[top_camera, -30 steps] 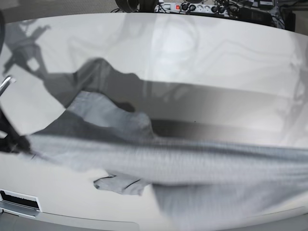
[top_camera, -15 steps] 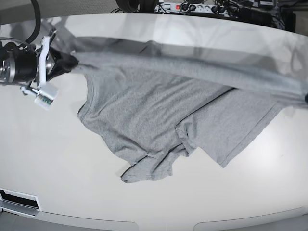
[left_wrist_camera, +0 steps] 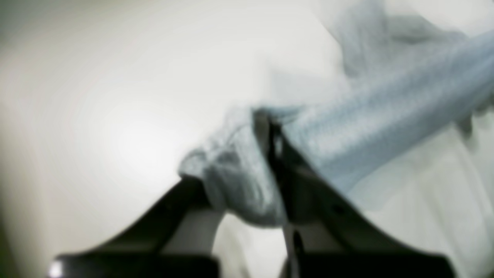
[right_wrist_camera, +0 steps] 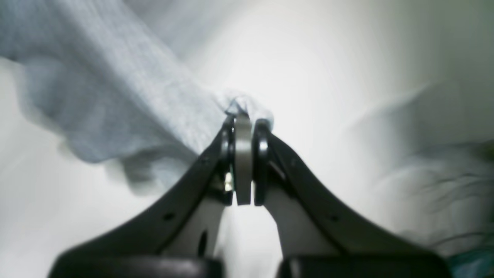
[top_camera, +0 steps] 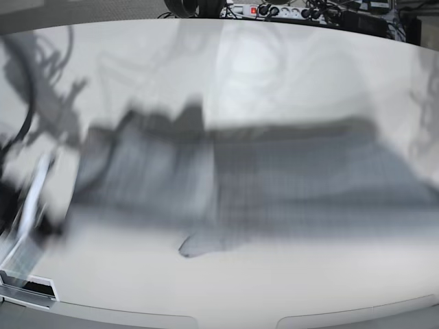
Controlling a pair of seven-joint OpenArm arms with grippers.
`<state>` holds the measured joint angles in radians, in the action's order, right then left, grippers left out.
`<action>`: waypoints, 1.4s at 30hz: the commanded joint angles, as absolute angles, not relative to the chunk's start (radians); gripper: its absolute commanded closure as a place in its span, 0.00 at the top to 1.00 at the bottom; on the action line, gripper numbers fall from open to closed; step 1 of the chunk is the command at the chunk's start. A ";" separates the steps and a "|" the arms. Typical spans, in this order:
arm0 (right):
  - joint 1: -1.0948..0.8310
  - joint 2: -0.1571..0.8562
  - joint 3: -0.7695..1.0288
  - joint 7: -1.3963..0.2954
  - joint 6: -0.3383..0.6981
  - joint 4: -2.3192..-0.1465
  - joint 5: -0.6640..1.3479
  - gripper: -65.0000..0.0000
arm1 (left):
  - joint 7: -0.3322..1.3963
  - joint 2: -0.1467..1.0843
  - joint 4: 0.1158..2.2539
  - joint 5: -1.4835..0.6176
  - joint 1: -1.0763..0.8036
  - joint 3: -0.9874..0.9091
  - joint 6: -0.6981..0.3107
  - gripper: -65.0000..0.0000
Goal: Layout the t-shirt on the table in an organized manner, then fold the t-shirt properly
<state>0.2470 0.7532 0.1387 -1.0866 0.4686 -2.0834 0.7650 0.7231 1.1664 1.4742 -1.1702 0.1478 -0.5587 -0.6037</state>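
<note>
The grey t-shirt (top_camera: 274, 185) hangs stretched between both grippers as a wide blurred band over the white table (top_camera: 274, 68). One low corner (top_camera: 199, 243) reaches the tabletop. No lettering shows. In the left wrist view my left gripper (left_wrist_camera: 270, 129) is shut on a bunched edge of the t-shirt (left_wrist_camera: 378, 116). In the right wrist view my right gripper (right_wrist_camera: 243, 117) is shut on another edge of the t-shirt (right_wrist_camera: 115, 100). In the base view the right arm (top_camera: 31, 199) is a blur at the left edge, and the left arm is out of frame.
A power strip and cables (top_camera: 274, 10) lie beyond the table's far edge. A grey panel with a dark slot (top_camera: 27, 288) sits at the front left corner. Dark blurred cables (right_wrist_camera: 455, 185) show at the right of the right wrist view.
The shirt, held taut near the table's far side half a second ago, has swung toward the front. The right arm has dropped lower at the left. The shirt is motion-blurred.
</note>
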 commanded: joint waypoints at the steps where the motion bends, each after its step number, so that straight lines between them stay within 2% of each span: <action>1: 0.323 0.809 0.207 -1.095 0.427 -2.097 0.730 0.00 | 0.693 1.279 1.501 -1.133 0.271 -0.593 -0.546 0.00; 3: 0.399 0.857 0.292 -1.100 0.432 -2.091 0.813 0.00 | 0.710 1.385 1.516 -1.139 0.405 -0.587 -0.548 0.00; 6: 0.472 0.940 0.371 -1.186 0.487 -2.115 0.903 0.00 | 0.767 1.475 1.517 -1.201 0.463 -0.587 -0.569 0.00; 13: 0.506 1.065 0.429 -1.198 0.475 -2.163 0.955 0.00 | 0.913 1.452 1.517 -1.272 0.386 -0.587 -0.603 0.00; 17: 0.432 1.055 0.429 -1.234 0.519 -2.146 1.065 0.00 | 0.982 1.394 1.516 -1.299 0.331 -0.587 -0.614 0.00; 21: 0.296 0.996 0.429 -1.301 0.564 -2.138 1.172 0.00 | 0.997 1.329 1.493 -1.299 0.256 -0.587 -0.614 0.00; 28: 0.101 0.883 0.417 -1.307 0.569 -2.097 1.209 0.00 | 0.997 1.236 1.487 -1.299 0.173 -0.587 -0.659 0.00; 35: -0.039 0.796 0.417 -1.361 0.593 -2.097 1.270 0.00 | 1.066 1.230 1.487 -1.326 0.088 -0.587 -0.659 0.00; 39: -0.075 0.784 0.417 -1.374 0.622 -2.097 1.280 0.00 | 1.123 1.230 1.487 -1.401 0.078 -0.587 -0.682 0.00; 42: -0.069 0.785 0.417 -1.350 0.623 -2.097 1.277 0.00 | 1.084 1.230 1.487 -1.404 0.078 -0.587 -0.698 0.00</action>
